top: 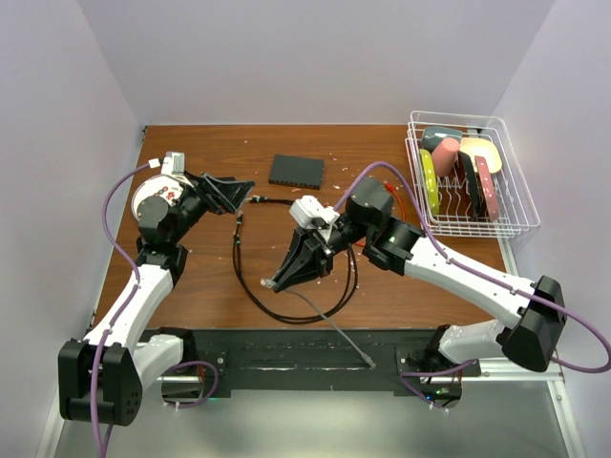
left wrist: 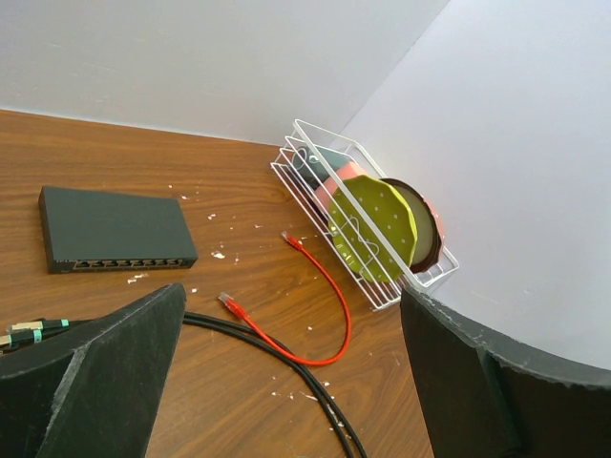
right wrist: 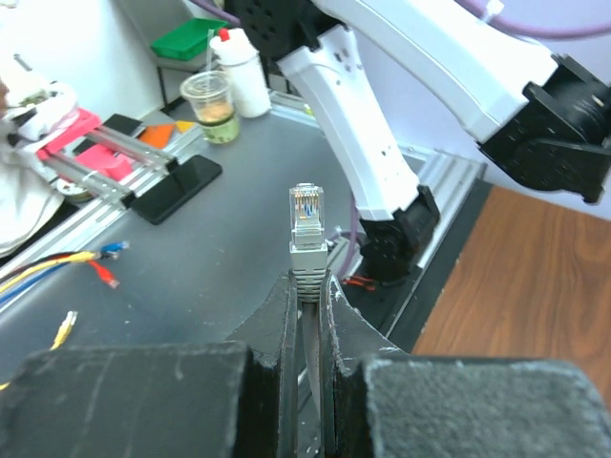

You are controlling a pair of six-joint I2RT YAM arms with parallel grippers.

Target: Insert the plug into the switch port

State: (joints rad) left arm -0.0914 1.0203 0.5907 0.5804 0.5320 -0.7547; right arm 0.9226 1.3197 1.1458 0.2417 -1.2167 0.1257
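Black padded fingers of the right gripper (right wrist: 307, 301) are pinched tight on the ribbed grey boot just below the clear plastic plug (right wrist: 305, 208). The plug stands upright just past the fingertips, its contacts towards the wrist camera. From above, this gripper hangs over the middle of the brown wooden counter (top: 382, 143), pointing toward the near left. A thin grey cable (top: 334, 329) trails from it to the dark strip at the near edge. Under and around it lies a loop of black cable (top: 246, 284).

The left gripper (left wrist: 291, 296) stands spread wide with nothing between its fingers, over the left side of the counter. It faces the flat black rectangular switch box (left wrist: 113, 221). A row of small ports (left wrist: 129, 261) runs along the box's long edge nearest that wrist camera. The box lies flat toward the far side, well apart from the plug. A short red cable (left wrist: 329, 291) curls between the box and a white wire rack (top: 516, 205) of upright coloured plates at the far right
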